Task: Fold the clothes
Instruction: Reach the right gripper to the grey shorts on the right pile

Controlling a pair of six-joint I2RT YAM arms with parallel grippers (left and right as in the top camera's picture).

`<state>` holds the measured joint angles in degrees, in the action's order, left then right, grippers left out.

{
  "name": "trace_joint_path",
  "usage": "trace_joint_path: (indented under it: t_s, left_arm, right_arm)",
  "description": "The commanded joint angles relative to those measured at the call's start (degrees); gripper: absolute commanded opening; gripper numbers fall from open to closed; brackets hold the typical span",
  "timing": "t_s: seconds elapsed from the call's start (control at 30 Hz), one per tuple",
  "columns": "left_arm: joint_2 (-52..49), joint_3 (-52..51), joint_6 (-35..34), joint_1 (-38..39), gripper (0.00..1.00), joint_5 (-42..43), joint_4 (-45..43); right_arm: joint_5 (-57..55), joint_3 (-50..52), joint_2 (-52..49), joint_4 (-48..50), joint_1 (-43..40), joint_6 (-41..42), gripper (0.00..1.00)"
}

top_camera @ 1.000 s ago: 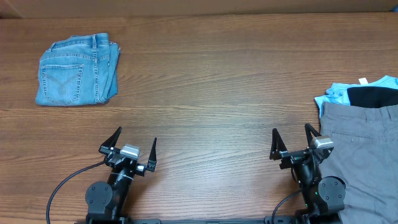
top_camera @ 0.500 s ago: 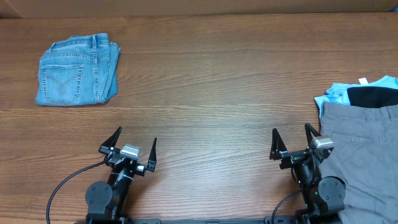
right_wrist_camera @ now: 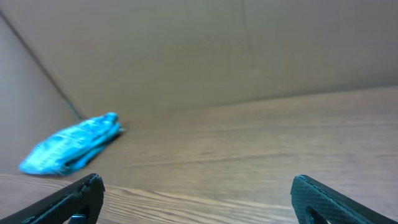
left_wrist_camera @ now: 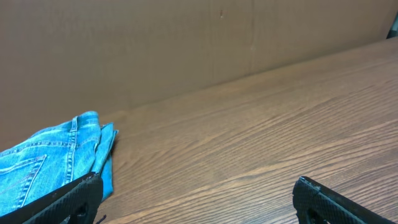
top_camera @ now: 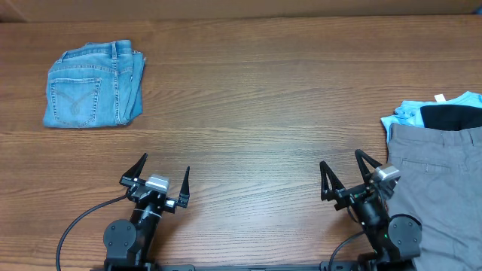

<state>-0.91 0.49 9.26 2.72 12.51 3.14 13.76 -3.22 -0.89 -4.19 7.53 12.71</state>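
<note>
- Left gripper (top_camera: 165,162): jaws spread wide, nothing between them. Positioned at near table edge, over bare wood.
- Right gripper (top_camera: 340,158): jaws likewise spread wide, empty. Positioned just beside grey shorts, fingers not touching fabric.
- Grey shorts (top_camera: 440,188): lie flat at right table edge, waistband toward far side, partly cut off by frame.
- Black garment (top_camera: 452,117): lies against waistband, on top of light-blue garment (top_camera: 407,113).
- Blue denim garment (top_camera: 94,84): folded, at far left corner of table (top_camera: 256,98), well apart from both grippers.
</note>
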Motion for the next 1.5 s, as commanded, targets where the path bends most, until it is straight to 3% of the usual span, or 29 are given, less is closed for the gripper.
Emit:
trace_joint_path:
  t_s: [0.0,0.3,0.47,0.6,0.73,0.97,1.2,1.33,1.47]
  left_arm:
    - [0.66,-0.22,0.85,0.35,1.0,1.03,-0.2]
    - [0.63,-0.22,-1.25,0.35,1.0,1.2,-0.15]
    - [0.63,1.75,-10.93,0.35,1.0,6.36,-0.24]
    - [0.52,8.5,-14.8,0.35,1.0,6.93,-0.11]
    - [-2.91,19.21,-14.8,0.31,1.0,0.76,4.07]
    - [-23.12,43.3,-13.09,0.31,1.0,-1.01,22.67]
    - [-46.05,67.1,-13.14,0.31,1.0,3.19,39.98]
    - [-55.15,75.03,-13.09,0.31,1.0,5.57,46.9]
    - [-60.35,76.61,-13.18,0.31,1.0,5.6,51.3]
  right_arm:
    - [2.49,-5.79,-0.94,-1.25,-0.26,3.98,1.0]
    - [2.89,-20.13,-14.78,-16.92,-0.26,4.5,1.0]
    - [2.89,-30.75,-27.21,-26.05,-0.26,4.48,1.0]
    - [7.23,-39.82,-36.83,-31.26,-0.26,4.48,1.0]
    - [10.99,-42.93,-42.1,-31.01,-0.26,4.98,1.0]
    - [10.43,-44.13,-46.9,-31.87,-0.26,6.51,1.0]
    - [-10.6,-57.37,-56.85,-46.16,-0.68,13.11,1.0]
    - [-16.09,-67.8,-65.05,-52.02,-5.14,14.8,1.0]
    - [-16.06,-72.28,-72.13,-53.35,-12.44,14.75,1.0]
